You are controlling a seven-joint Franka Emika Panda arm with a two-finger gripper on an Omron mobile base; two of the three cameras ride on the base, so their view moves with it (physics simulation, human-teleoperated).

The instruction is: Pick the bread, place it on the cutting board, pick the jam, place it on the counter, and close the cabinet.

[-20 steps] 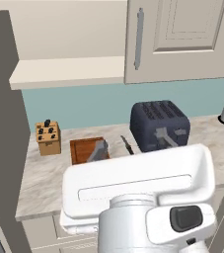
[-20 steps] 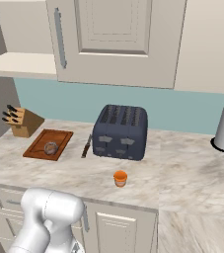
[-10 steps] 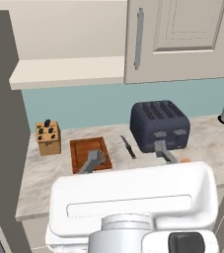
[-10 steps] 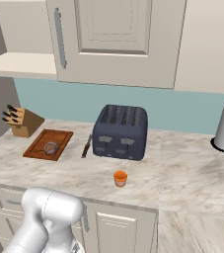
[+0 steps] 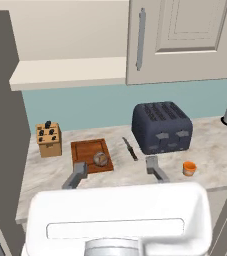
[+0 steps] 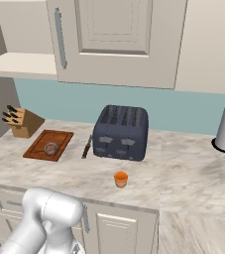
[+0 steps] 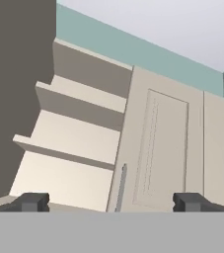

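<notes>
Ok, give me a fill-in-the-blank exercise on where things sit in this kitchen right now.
1. The bread rests on the ____.
2. The jam stands on the counter in front of the ____.
3. The gripper's jaws stand ____.
4. The knife lies between the cutting board and the ____.

Missing words: cutting board; toaster; open; toaster

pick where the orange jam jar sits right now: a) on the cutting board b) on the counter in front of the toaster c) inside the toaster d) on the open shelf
b, the jam jar stands on the bare counter in front of the toaster, well apart from the cutting board.
</notes>
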